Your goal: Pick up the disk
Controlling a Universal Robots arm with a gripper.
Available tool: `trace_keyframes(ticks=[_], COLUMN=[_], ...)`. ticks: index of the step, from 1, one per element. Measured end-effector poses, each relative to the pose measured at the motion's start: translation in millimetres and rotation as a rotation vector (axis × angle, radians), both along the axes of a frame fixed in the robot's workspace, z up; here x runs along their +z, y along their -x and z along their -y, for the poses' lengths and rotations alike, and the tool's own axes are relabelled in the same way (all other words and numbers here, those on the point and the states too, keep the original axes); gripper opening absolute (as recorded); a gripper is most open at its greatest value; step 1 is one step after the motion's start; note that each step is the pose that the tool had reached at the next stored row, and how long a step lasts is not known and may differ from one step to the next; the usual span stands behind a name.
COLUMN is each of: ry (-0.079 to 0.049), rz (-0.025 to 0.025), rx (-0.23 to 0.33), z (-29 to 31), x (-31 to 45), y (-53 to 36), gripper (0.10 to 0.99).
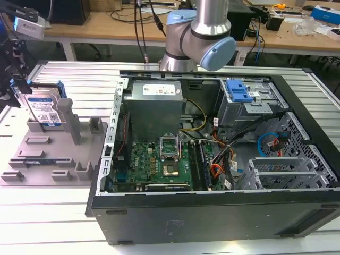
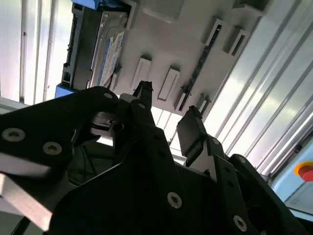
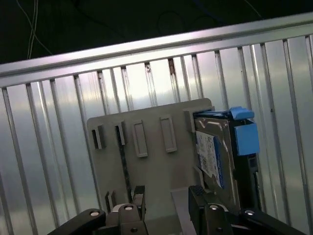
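Gripper [image 2: 166, 107] was jaws-apart in both wrist views, with the gap bare and nothing pinched. One of the black fingers [image 2: 190, 132] showed clearly in the second wrist view. Through the gap, only the grey fixture plate [image 3: 146, 166] was visible in the first wrist view.

Disk [image 1: 45, 109] had not been picked. It stood on edge in a slot at the far corner of the fixture plate [image 1: 32, 159], with the white-and-blue label facing the exterior camera and blue rails on both side edges. A grey upright post [image 1: 66, 114] of the fixture sat just in front of the disk's edge on the exterior view's right.

In the first wrist view the disk [image 3: 215, 156] was upright with the label side visible and a blue rail [image 3: 246, 137] along one edge. It was off to the side of the finger gap, not between the fingers, and there was no contact. The second wrist view showed the same: the disk [image 2: 105, 49] was seated in the plate [image 2: 166, 34], apart from the fingertips.

The fixture lay on the ribbed aluminium table [image 1: 53, 223], on the exterior view's left of the open PC case [image 1: 212, 218] and close against its side. Inside the case were a grey power supply [image 1: 156, 103] at the back, a green motherboard [image 1: 154, 162] below it, and a blue drive bracket [image 1: 238, 90] toward the exterior view's right.

The arm's [image 1: 199, 29] silver-and-blue joint was behind the case, at the top of the exterior view.
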State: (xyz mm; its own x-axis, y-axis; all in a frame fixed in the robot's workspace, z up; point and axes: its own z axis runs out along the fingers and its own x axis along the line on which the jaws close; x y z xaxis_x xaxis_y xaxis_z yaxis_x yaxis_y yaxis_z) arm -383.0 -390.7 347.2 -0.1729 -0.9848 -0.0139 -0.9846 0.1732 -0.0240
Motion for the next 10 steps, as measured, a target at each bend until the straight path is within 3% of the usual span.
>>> trace_keyframes(ticks=[1, 2, 7, 10], ry=[0.001, 0.002, 0.003, 0.003], rz=[0.0000, 0.0000, 0.0001, 0.0001], rx=[0.000, 0.000, 0.000, 0.000], z=[-0.7, -5.1, -46.5, -59.5], x=[0.0, 0.0, 0.0, 0.0], y=[0.1, 0.1, 0.1, 0.2], gripper=[0.482, 0.482, 0.482, 0.482])
